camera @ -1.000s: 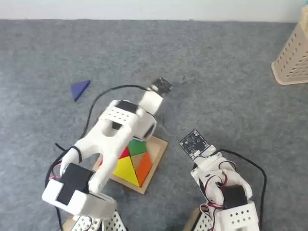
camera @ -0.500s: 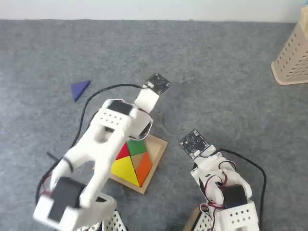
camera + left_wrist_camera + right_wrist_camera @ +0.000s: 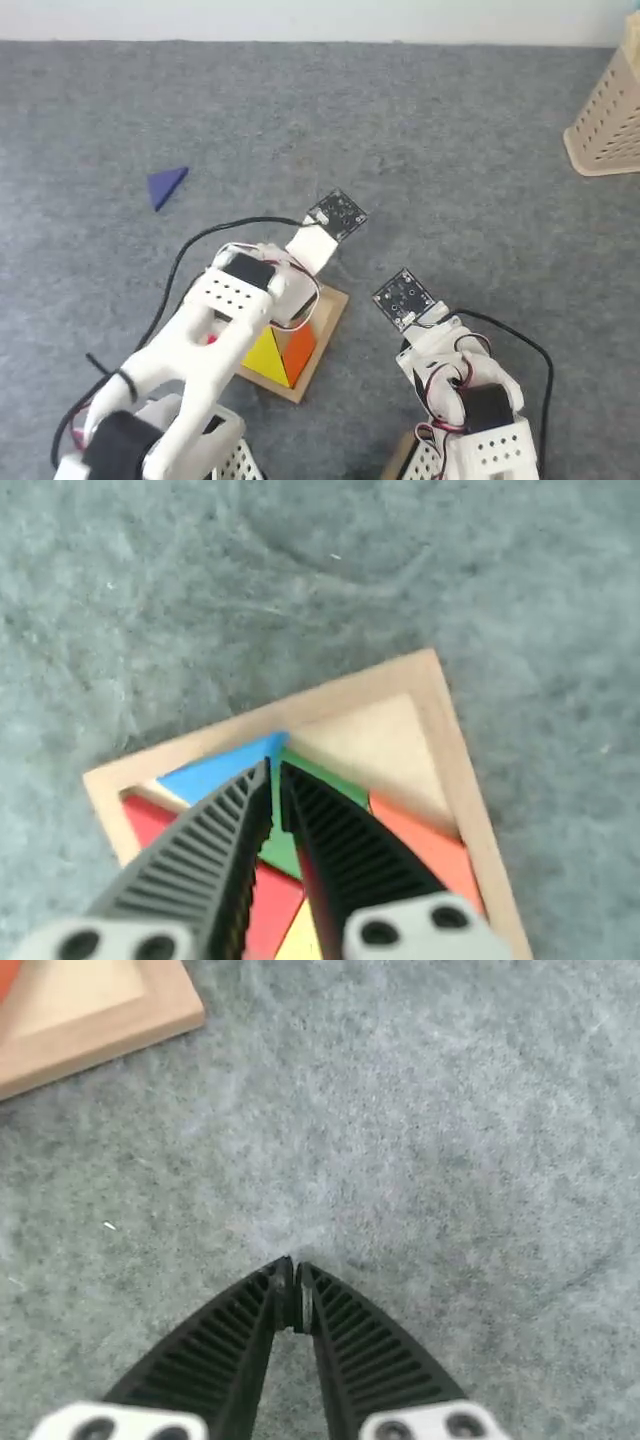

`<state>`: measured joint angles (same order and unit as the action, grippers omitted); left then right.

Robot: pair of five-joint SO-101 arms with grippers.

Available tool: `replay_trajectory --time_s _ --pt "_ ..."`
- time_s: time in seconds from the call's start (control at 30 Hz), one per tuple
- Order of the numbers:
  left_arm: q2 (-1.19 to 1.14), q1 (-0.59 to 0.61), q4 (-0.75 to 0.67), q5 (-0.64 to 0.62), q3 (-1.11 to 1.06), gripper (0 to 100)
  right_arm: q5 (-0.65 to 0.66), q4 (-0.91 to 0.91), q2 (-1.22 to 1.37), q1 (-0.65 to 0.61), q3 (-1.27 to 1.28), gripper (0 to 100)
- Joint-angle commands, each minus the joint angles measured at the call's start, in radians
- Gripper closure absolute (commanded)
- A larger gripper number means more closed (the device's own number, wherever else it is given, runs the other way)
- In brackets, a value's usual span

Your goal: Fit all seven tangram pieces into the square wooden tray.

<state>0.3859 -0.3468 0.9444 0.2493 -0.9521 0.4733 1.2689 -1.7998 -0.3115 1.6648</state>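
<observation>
A grey, felt-like covering spreads over the whole counter (image 3: 450,130), running back to a pale wall along the far edge. The square wooden tray (image 3: 336,304) lies flat on it toward the near edge, a little left of the middle, turned so that one corner points at the far edge. A small blue triangle (image 3: 166,185) lies alone on the covering toward the far left corner, well apart from the tray. A pale perforated basket (image 3: 608,120) stands at the right edge, near the far right corner.
</observation>
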Motion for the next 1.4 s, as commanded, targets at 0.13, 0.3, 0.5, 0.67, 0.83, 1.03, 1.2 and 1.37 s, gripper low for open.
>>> replay_trajectory --time_s 0.13,0.3,0.5,0.67,0.83,1.03,1.2,1.37 --pt "-0.133 -0.018 -0.109 0.012 0.007 99 -0.006 0.005 -0.015 0.001 0.018 99.1" --pt "-0.17 0.04 -0.13 0.015 0.016 99 -0.006 0.005 -0.015 0.001 0.018 99.1" --pt "-0.17 0.049 -0.129 0.015 0.016 99 -0.006 0.005 -0.015 0.001 0.018 99.1" --pt "-0.169 0.048 -0.1 0.015 0.021 99 -0.006 0.005 -0.015 0.001 0.018 99.1" --pt "-0.089 0.054 -0.06 0.015 0.024 99 -0.006 0.005 -0.015 0.001 0.018 99.1" --pt "-0.064 0.054 -0.044 0.015 0.01 99 -0.006 0.005 -0.015 0.001 0.018 99.1" --pt "-0.064 0.092 -0.044 0.018 0.012 99 -0.006 0.005 -0.015 0.001 0.018 99.1" --pt "-0.064 0.19 -0.044 0.078 0.013 99 -0.006 0.005 -0.015 0.001 0.018 99.1"
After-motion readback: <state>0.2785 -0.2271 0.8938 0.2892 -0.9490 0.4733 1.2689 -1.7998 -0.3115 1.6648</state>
